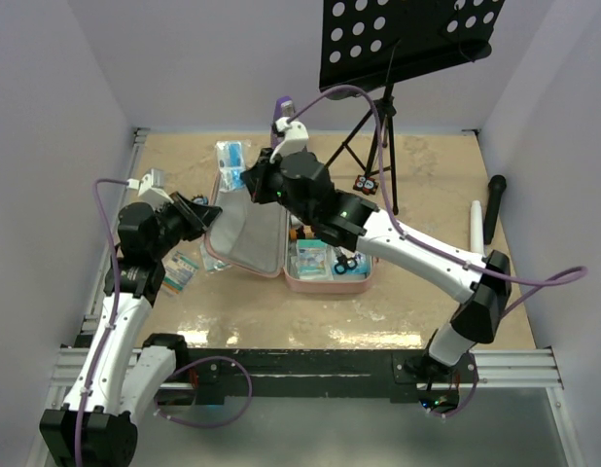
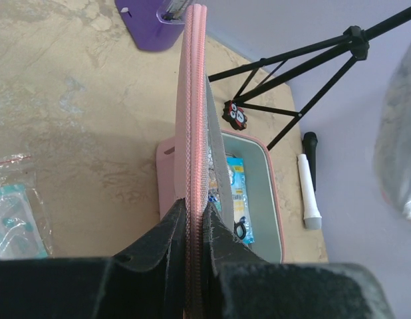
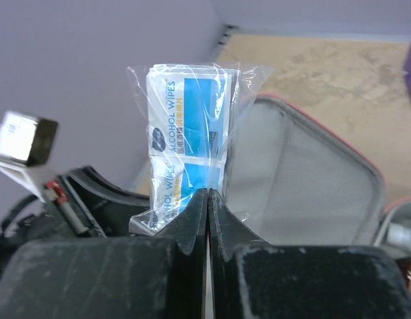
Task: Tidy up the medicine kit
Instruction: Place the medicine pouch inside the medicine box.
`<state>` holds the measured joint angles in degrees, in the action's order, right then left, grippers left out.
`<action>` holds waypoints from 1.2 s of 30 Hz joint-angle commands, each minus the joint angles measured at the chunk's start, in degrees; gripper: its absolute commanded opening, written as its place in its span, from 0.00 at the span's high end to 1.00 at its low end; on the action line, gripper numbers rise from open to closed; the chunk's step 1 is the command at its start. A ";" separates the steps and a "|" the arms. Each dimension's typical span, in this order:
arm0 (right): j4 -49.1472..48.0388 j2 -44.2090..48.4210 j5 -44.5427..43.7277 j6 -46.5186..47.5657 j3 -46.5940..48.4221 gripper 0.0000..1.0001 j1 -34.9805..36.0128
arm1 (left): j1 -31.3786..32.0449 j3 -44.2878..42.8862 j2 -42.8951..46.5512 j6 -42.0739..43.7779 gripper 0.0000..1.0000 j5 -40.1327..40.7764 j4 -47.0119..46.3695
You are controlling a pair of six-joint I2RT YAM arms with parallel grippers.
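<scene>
The pink medicine kit [image 1: 286, 277] lies open in the middle of the table, its lid [image 1: 244, 233] raised on the left. My left gripper [image 1: 205, 216] is shut on the lid's zip edge [image 2: 194, 133], jaws [image 2: 194, 219] pinching it from both sides. The grey-lined base [image 2: 262, 193] holds several packets [image 2: 237, 186]. My right gripper [image 1: 247, 180] hangs over the lid's far end, shut on a clear bag of alcohol wipes [image 3: 185, 133]; its fingertips [image 3: 207, 196] pinch the bag's lower edge in front of the lid's mesh pocket [image 3: 298, 179].
A purple metronome [image 1: 284, 107] stands behind the kit. A black music stand [image 1: 407, 44] on a tripod rises at the back right. A white tube [image 1: 476, 224] and black microphone [image 1: 495, 204] lie at the right. Loose packets [image 1: 182, 272] sit left of the kit.
</scene>
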<state>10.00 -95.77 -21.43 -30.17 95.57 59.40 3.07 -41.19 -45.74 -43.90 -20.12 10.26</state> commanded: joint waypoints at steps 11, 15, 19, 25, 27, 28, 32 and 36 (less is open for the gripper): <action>-26.87 3.66 26.79 -15.87 -16.37 1.00 -4.73 | -0.08 2.70 3.72 -6.99 1.00 -3.43 -9.30; -30.56 3.83 29.34 -19.30 -20.06 1.00 -5.78 | -0.08 1.82 3.64 -7.16 1.00 -3.79 -9.30; -33.46 3.39 31.36 -21.59 -22.35 1.00 -6.40 | -0.08 1.38 3.72 -7.25 1.00 -4.05 -9.38; -33.99 2.52 31.97 -22.30 -24.11 1.00 -7.19 | -0.08 0.76 3.46 -7.43 1.00 -4.31 -9.30; -33.82 1.90 32.41 -22.65 -24.29 1.00 -7.45 | -0.08 0.41 3.46 -7.34 1.00 -4.40 -9.30; -33.99 1.55 32.59 -22.74 -24.55 1.00 -7.63 | -0.08 0.32 3.29 -7.34 1.00 -4.40 -9.30; -35.04 0.32 33.73 -23.70 -25.43 1.00 -8.24 | 0.00 -0.12 3.28 -7.34 1.00 -4.58 -9.30; -35.84 -0.47 34.26 -24.14 -25.96 1.00 -8.77 | 0.01 -0.38 3.28 -7.34 1.00 -4.58 -9.38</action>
<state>-22.13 -95.74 10.63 -53.04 70.19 51.31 3.07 -38.02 -43.11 -49.56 -23.40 5.58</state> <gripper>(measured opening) 0.007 0.149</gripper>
